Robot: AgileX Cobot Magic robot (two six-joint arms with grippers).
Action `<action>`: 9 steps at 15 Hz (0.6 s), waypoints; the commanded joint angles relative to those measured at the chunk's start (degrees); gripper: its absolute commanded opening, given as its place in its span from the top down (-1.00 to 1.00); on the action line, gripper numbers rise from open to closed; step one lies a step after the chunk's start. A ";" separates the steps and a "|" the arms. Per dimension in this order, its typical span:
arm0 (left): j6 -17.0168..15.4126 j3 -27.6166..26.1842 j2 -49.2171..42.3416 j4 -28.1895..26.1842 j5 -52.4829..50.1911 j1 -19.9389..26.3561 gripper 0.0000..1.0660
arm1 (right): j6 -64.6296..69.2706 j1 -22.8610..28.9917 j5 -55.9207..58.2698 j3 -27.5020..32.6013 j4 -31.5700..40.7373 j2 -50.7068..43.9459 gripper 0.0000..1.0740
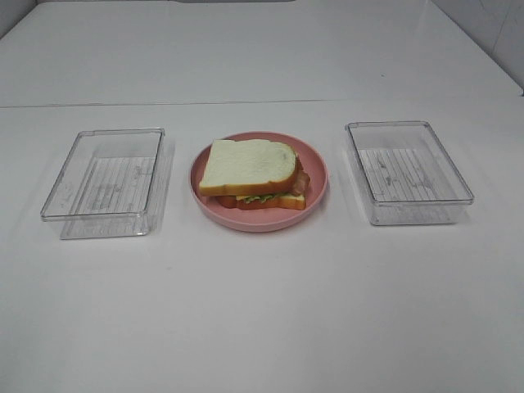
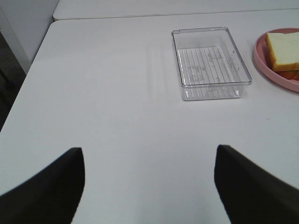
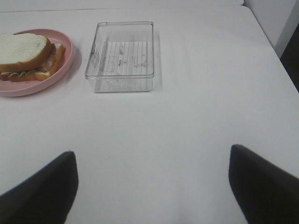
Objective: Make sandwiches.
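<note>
A stacked sandwich [image 1: 252, 173] lies on a round pink plate [image 1: 318, 168] at the table's middle. Its top is a white bread slice with orange-brown crust; green lettuce and a brown strip show between the slices. It also shows in the left wrist view [image 2: 283, 51] and the right wrist view [image 3: 28, 57]. Neither gripper shows in the exterior high view. My left gripper [image 2: 149, 184] is open and empty over bare table, well short of the left tray. My right gripper [image 3: 153, 184] is open and empty over bare table, well short of the right tray.
An empty clear plastic tray [image 1: 106, 182] stands left of the plate, also in the left wrist view [image 2: 209, 63]. A second empty clear tray [image 1: 407, 170] stands right of the plate, also in the right wrist view [image 3: 122, 56]. The white table's edges show in both wrist views.
</note>
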 commanded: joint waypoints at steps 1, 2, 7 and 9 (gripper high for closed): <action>0.00 0.23 -1.15 -0.11 -0.63 0.11 -0.38 | -0.40 -0.46 -0.40 0.06 -0.17 -0.69 -0.54; 0.00 0.23 -1.15 -0.11 -0.63 0.11 -0.38 | -0.40 -0.46 -0.40 0.06 -0.17 -0.69 -0.54; 0.00 0.23 -1.15 -0.57 -0.63 0.11 -0.38 | -0.40 -0.46 -0.40 0.06 -0.17 -0.69 -0.54; 1.72 0.29 -1.15 -1.55 -0.63 0.11 -0.38 | -0.40 -0.46 -0.40 0.06 -0.17 -0.69 -0.54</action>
